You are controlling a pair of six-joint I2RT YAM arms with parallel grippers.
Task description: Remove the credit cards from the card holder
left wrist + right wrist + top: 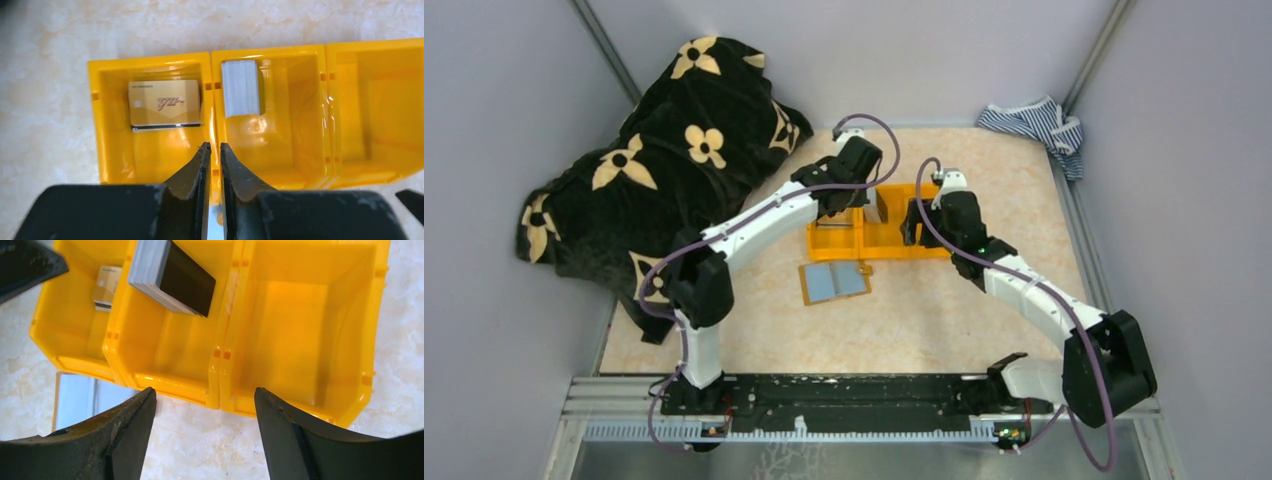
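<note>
I see the card holder (834, 282) lying open beside the orange bin (886, 252), on the side nearer me. Both grippers hover over the bin: left gripper (212, 147) nearly closed, right gripper (205, 392) spread wide.

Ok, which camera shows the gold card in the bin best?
Left wrist: the gold card lies face up in the bin's end compartment. Right wrist catches only a corner; in the top view I cannot make it out.
</note>
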